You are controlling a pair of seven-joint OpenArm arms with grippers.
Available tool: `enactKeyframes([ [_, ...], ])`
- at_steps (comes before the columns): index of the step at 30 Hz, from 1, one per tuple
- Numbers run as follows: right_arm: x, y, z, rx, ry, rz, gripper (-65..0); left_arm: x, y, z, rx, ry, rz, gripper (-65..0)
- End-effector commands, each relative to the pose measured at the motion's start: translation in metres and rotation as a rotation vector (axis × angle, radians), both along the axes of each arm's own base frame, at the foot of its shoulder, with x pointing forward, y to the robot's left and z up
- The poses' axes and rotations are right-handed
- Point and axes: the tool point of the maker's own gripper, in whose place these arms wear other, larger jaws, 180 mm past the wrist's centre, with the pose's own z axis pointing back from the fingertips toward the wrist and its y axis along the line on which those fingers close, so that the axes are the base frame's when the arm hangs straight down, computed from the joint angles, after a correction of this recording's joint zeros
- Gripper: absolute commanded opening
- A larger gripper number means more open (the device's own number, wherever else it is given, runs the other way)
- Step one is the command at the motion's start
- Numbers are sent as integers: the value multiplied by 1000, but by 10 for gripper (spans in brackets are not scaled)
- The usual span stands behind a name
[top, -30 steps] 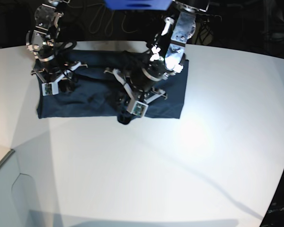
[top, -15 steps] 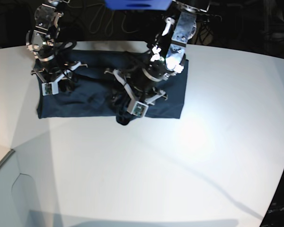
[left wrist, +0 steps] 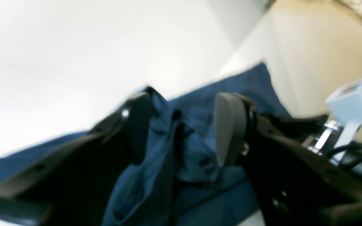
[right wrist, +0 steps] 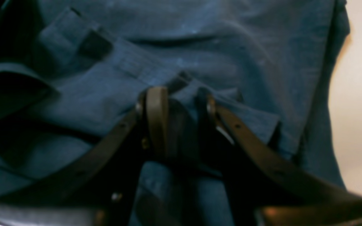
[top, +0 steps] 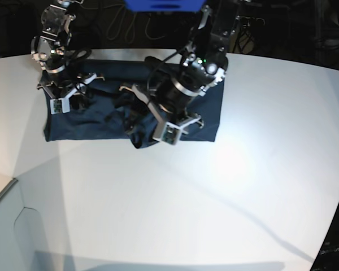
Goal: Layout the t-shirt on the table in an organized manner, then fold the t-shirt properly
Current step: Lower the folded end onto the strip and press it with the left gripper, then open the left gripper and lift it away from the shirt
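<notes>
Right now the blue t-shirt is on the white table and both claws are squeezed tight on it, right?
Not quite. The blue t-shirt is on the white table, but only the right claw pinches a fold of it. The left wrist view shows the left claw open, its pads spread apart with the cloth loose below them.

Soft matt navy cloth t-shirt on glossy smooth white table.

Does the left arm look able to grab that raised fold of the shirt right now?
Probably yes. The left gripper has its jaws apart well above a raised fold of the t-shirt, and nothing lies between the pads and the cloth.
</notes>
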Motion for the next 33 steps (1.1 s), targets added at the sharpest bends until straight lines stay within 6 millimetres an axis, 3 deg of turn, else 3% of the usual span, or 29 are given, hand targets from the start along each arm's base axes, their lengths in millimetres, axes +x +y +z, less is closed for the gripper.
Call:
enactKeyframes([
  [1,9,-2,11,2,-49,-2,-483,4,6,14,-15,-49,12,-329],
  [4,9,-2,11,2,-49,-2,-483,6,31,2,31,-35,49,-330],
  [8,9,-1,11,4,-49,-2,-483,6,59,-37,72,64,117,-330],
  [14,9,-1,11,5,-49,-3,-483,-3,61,-69,90,149,117,-330],
  [20,9,-2,11,2,-49,-2,-483,-30,12,-82,84,191,-32,-330],
  [25,9,-3,11,1,-49,-2,-483,-45,-23,-71,65,167,-134,-330],
  [28,8,-3,11,-1,-46,-2,-483,-52,-38,-66,57,156,-179,-330],
  [33,8,-5,11,-2,-46,-7,-484,-49,-43,-45,34,103,-186,-330],
])
